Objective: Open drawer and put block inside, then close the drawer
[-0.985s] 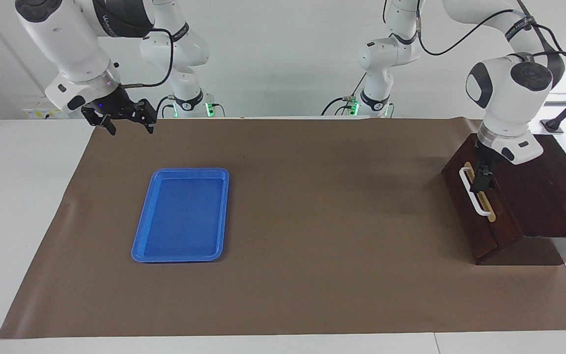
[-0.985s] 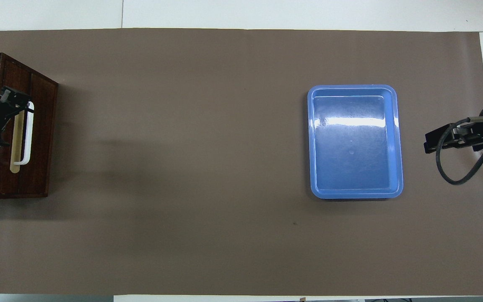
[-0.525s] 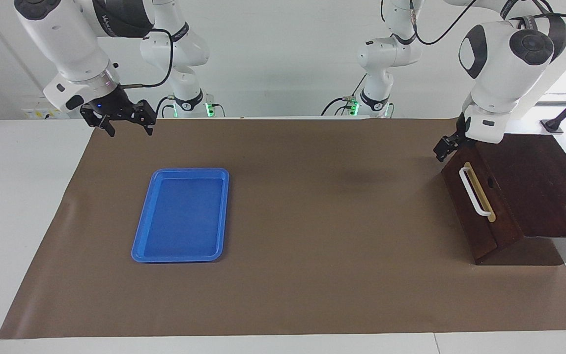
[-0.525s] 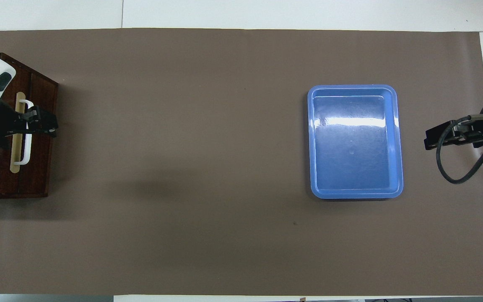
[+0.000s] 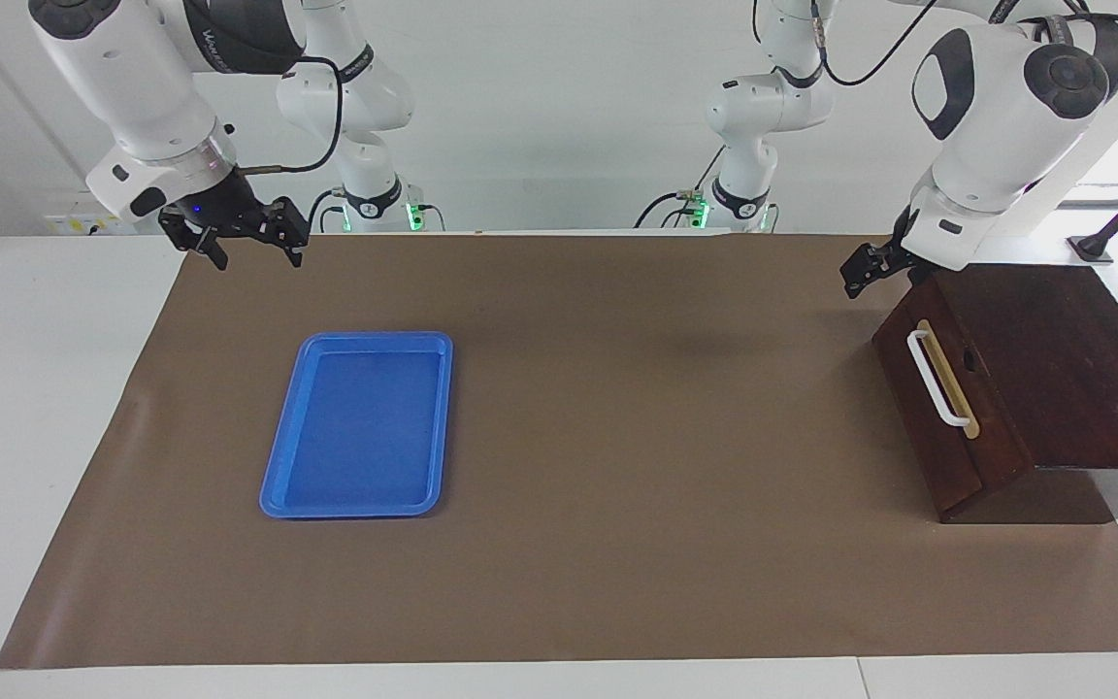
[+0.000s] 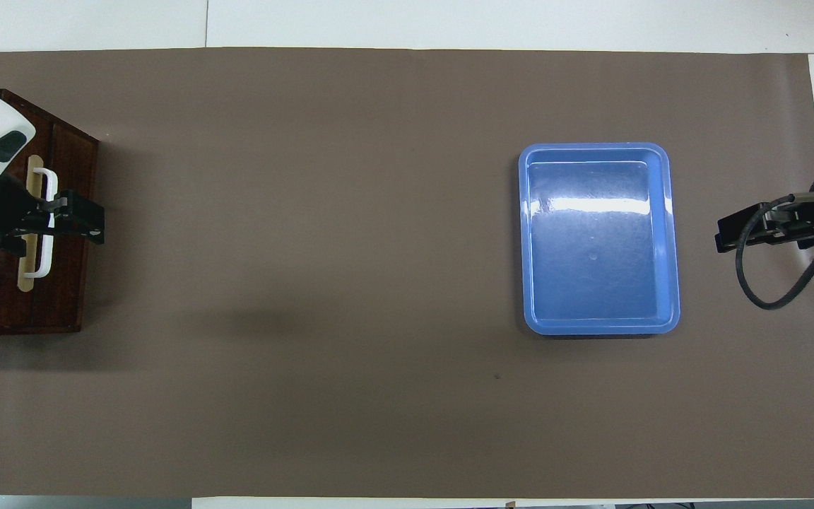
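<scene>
The dark brown drawer point(image 5: 947, 442) sits shut in its wooden box point(image 5: 1073, 359) at the left arm's end of the table. Its white bar handle point(image 5: 937, 381) is free of any grip. My left gripper point(image 5: 868, 269) hangs open and empty in the air over the box's corner nearest the robots. In the overhead view the left gripper point(image 6: 80, 220) overlaps the handle point(image 6: 45, 265) and the drawer point(image 6: 61, 297). My right gripper point(image 5: 253, 254) waits open and empty over the mat's edge at the right arm's end, also seen as the right gripper point(image 6: 735, 237). The block is out of view.
A flat blue tray point(image 5: 357, 338) lies on the brown mat point(image 5: 637, 466) toward the right arm's end, with nothing in it. From above, the tray point(image 6: 594, 148) lies beside the right gripper.
My left gripper has lifted off the drawer handle and drawn up over the box's near corner. The drawer stays shut. The right arm has barely moved.
</scene>
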You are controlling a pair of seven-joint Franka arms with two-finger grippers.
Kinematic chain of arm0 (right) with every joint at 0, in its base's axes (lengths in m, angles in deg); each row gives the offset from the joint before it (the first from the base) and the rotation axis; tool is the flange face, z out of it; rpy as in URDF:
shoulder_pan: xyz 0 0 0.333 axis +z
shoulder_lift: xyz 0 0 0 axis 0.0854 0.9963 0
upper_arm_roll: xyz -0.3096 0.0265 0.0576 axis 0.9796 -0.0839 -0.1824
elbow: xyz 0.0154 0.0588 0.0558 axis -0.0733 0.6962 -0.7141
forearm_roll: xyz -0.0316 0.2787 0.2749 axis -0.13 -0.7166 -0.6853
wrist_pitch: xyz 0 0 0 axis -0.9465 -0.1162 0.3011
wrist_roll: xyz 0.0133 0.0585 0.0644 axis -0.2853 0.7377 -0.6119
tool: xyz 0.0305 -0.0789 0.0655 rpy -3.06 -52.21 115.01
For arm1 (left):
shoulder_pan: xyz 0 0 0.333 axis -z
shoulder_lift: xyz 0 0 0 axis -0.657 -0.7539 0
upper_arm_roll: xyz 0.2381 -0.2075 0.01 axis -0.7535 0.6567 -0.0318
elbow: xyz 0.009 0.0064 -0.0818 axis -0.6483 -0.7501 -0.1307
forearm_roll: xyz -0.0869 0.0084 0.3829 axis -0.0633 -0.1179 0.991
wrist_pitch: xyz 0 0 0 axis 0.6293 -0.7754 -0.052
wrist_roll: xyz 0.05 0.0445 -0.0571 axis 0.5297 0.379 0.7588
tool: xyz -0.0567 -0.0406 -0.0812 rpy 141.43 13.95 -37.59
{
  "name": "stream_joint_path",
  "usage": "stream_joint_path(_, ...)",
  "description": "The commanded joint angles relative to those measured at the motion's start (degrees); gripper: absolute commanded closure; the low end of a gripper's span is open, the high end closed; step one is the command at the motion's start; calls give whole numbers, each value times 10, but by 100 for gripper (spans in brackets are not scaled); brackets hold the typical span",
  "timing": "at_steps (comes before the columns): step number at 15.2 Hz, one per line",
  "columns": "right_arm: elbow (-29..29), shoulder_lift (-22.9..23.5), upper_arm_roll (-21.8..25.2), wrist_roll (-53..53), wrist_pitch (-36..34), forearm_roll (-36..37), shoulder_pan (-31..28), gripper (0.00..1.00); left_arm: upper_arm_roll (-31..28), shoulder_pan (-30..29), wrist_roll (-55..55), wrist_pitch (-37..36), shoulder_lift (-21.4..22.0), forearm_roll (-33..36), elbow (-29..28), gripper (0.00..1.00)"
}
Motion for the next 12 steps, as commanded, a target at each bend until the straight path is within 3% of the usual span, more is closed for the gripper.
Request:
stream_joint_path(1,4,-6,-8,17,8,14,-12,0,0,-5,-20,-7,32,-11,-23,0)
stream_joint_path(3,4,-6,-8,17,8,14,-12,0,0,-5,-27,-1,45,-11,-42,0)
stream_joint_path(12,4,-6,-8,17,7,14,-12,0,0,-1,-33,-5,29,-18,-10,0)
